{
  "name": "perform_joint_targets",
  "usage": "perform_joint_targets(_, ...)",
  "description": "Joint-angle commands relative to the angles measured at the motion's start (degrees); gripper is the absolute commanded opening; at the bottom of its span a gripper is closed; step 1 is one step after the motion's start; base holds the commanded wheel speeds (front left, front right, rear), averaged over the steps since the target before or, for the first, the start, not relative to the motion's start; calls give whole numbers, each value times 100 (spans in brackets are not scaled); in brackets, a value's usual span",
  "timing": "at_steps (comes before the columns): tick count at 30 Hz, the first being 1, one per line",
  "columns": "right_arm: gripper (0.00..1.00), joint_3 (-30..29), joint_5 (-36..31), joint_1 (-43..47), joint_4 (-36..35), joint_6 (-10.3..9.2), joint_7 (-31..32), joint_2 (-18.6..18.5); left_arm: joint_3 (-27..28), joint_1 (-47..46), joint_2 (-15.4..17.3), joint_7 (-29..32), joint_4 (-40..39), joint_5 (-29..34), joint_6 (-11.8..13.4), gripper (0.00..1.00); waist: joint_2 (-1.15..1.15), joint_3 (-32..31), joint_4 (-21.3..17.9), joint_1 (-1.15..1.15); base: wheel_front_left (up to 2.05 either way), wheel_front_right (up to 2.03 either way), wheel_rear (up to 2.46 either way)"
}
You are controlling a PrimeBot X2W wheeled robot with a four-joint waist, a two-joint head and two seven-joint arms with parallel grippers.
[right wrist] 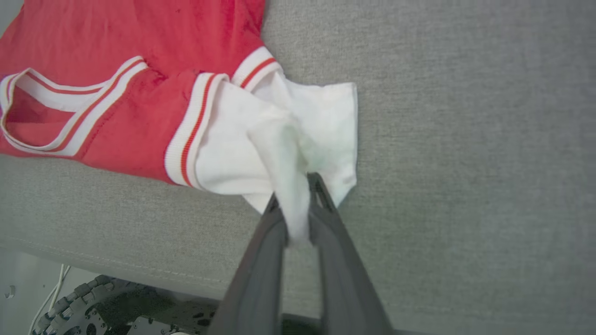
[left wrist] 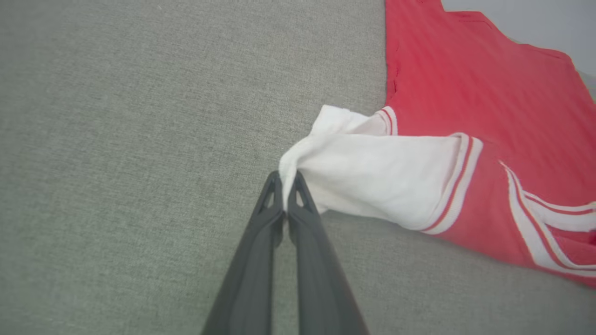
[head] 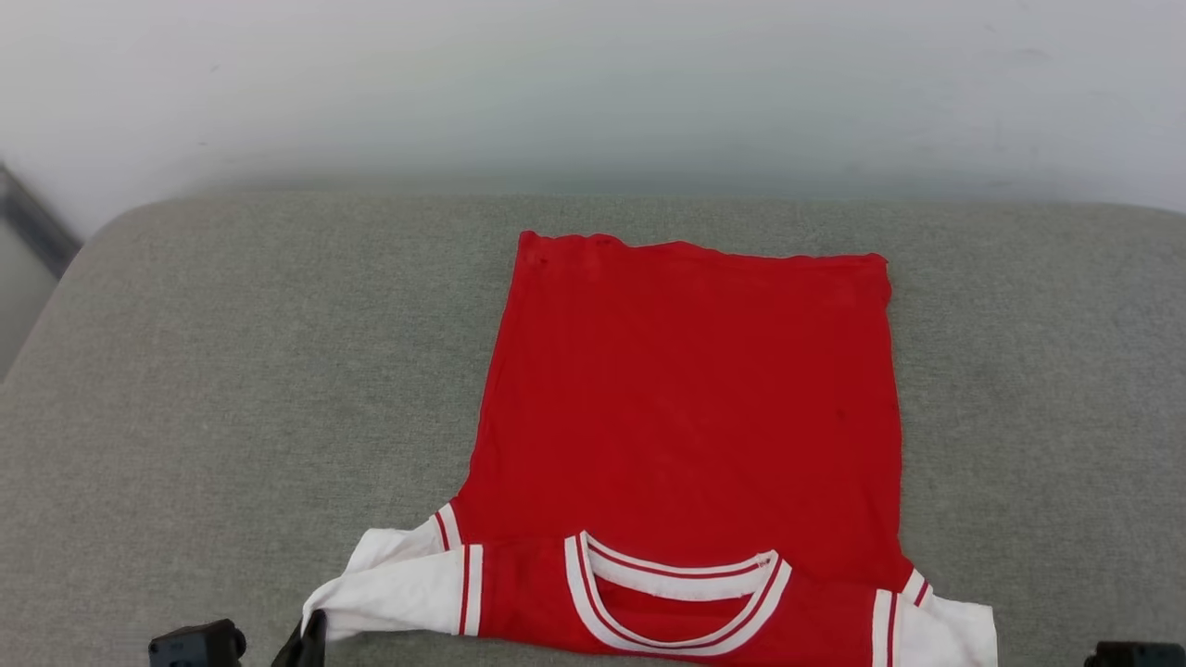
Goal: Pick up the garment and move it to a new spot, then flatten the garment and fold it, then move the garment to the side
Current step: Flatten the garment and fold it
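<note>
Head view: garment (head: 686,417) shoulders and lower-right sleeve cut by bottom edge; left gripper (head: 310,639) mostly cropped, lower left.

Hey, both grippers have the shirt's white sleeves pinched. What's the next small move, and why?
Probably open only the right gripper and keep the left one closed. The garment lies with its red body spread flat on the grey cushion, while the left gripper and the right gripper each pinch a bunched white sleeve tip. Letting go should let the right sleeve settle flat.
</note>
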Motion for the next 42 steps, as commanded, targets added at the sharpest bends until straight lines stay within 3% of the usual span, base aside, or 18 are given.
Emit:
perform_joint_targets(1,100,-33,107,-119,-56,-2,-14,-9,-20,-90,-10,-41,-38,65,9,0,0,44,32,1,0,0,0)
perform_joint_targets(5,100,-485,268,-809,-38,-2,-175,-15,-105,-328,-95,-153,-207,241,28,0,0,243,124,1,0,0,0)
perform_joint_targets(9,100,-1077,339,-2009,511,-2,-276,-135,-156,-625,-156,-254,-386,400,12,0,0,535,256,1,0,0,0)
perform_joint_targets(16,100,-1383,116,-4265,2149,-2,389,-775,-366,-1331,-417,-425,-682,674,-152,0,0,1347,835,1,0,0,0)
perform_joint_targets(24,100,-1164,-473,-6302,3393,-2,1463,-1304,-615,-2027,-771,-743,-709,882,-500,0,0,2183,1473,1,0,0,0)
perform_joint_targets(32,100,-1121,-975,-7340,4152,-2,2287,-1294,-713,-2317,-987,-917,-783,962,-637,0,0,2566,1796,1,0,0,0)
perform_joint_targets(37,100,-1334,-1310,-7230,4754,-3,3113,-1104,-728,-2362,-1026,-973,-728,977,-688,0,0,2631,1840,1,0,0,0)
perform_joint_targets(38,42,-1399,-1378,-7184,4808,-3,3230,-1054,-731,-2368,-1030,-974,-710,978,-693,0,0,2626,1842,1,0,0,0)
perform_joint_targets(39,31,-1452,-1439,-7171,4808,-3,3310,-1014,-734,-2375,-1036,-983,-695,974,-685,0,0,2622,1845,1,0,0,0)
perform_joint_targets(40,0,-1500,-1483,-7172,4773,-3,3360,-990,-733,-2381,-1040,-989,-672,971,-691,0,0,2611,1844,1,0,0,0)
perform_joint_targets(42,0,-1567,-1554,-7226,4613,-3,3290,-981,-733,-2372,-1034,-999,-620,966,-693,0,0,2563,1826,1,0,0,0)
